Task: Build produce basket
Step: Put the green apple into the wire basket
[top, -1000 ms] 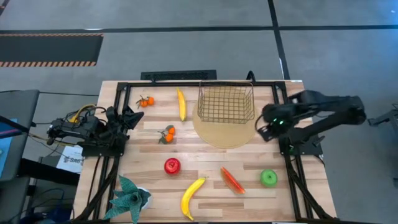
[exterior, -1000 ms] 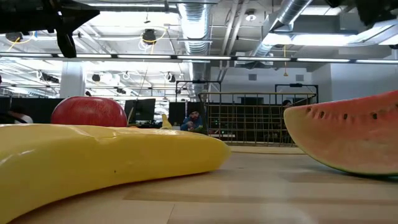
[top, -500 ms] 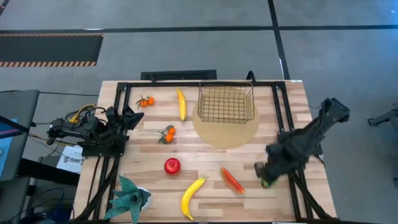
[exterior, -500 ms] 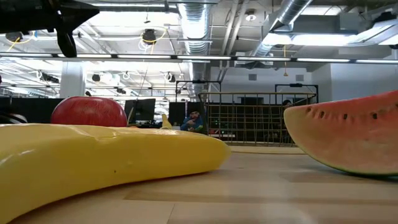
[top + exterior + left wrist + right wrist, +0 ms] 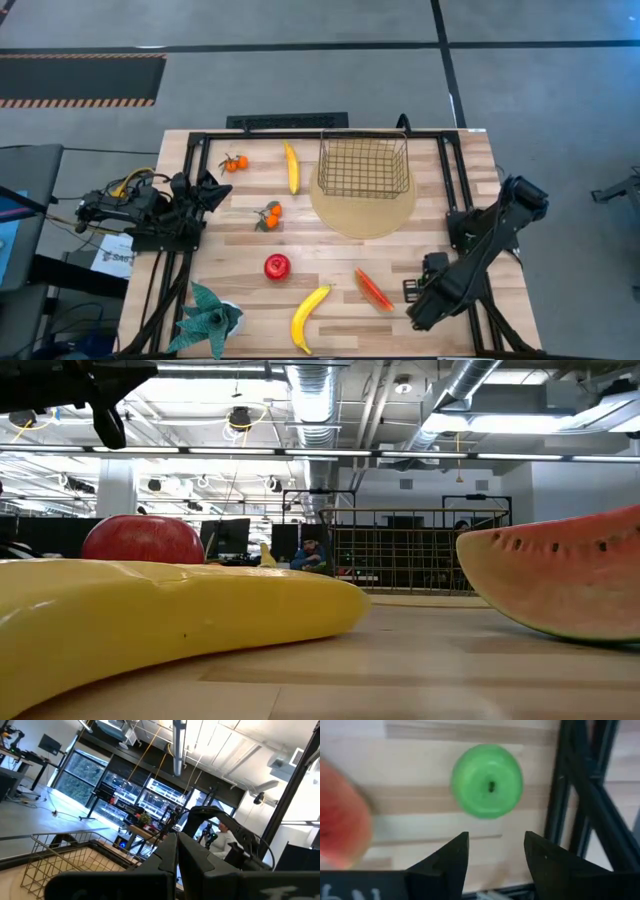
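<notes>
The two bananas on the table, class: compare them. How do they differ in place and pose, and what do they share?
The far banana lies beside the basket, running almost straight from the far edge toward the near edge. The near banana lies at the table's near edge, slanted, between the teal plant and the watermelon slice. The near one looks thicker and more curved. Both are yellow, lie flat on the wood, and sit outside the basket.

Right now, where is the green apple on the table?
The green apple lies on the wooden table near its front right corner, hidden under the right gripper in the high view, right of the watermelon slice.
</notes>
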Controlling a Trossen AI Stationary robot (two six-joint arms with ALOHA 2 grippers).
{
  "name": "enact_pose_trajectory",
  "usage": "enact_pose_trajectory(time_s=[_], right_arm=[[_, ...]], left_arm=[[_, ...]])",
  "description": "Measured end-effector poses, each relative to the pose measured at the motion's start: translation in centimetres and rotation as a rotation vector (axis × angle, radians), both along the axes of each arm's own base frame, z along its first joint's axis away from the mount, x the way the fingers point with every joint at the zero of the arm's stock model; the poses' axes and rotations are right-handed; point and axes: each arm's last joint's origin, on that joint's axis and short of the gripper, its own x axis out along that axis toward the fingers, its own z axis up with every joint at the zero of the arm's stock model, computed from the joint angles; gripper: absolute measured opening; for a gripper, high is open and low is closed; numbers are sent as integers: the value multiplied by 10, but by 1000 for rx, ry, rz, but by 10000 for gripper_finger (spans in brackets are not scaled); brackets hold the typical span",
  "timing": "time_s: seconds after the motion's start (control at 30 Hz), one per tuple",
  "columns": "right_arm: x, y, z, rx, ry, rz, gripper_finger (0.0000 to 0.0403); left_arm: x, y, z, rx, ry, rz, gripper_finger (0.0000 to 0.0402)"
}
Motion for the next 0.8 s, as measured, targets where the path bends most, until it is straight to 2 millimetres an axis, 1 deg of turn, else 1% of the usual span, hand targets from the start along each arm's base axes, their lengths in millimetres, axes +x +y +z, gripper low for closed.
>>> enact_pose_trajectory(time_s=[0.2,0.37,0.47,0.57,0.73,0.8], right_arm=[[-3,-3,-19,-36,29,1,192],[-5,-18,-28,-65,-46,-5,191],[-6,-26,-37,-35,-112,-18,194],[-8,-30,-45,-4,-147,-27,193],[-11,-32,-40,12,-158,-27,188],[-14,-33,-38,26,-136,-25,186]], left_arm=[[0,-1,0,-10,-6,-30,0],[0,-1,0,-10,-7,-32,0],[0,-1,0,-7,-2,-31,0],[0,-1,0,-5,-2,-30,0],[0,-1,0,-6,-1,-25,0],[0,-1,0,-6,-1,-23,0]])
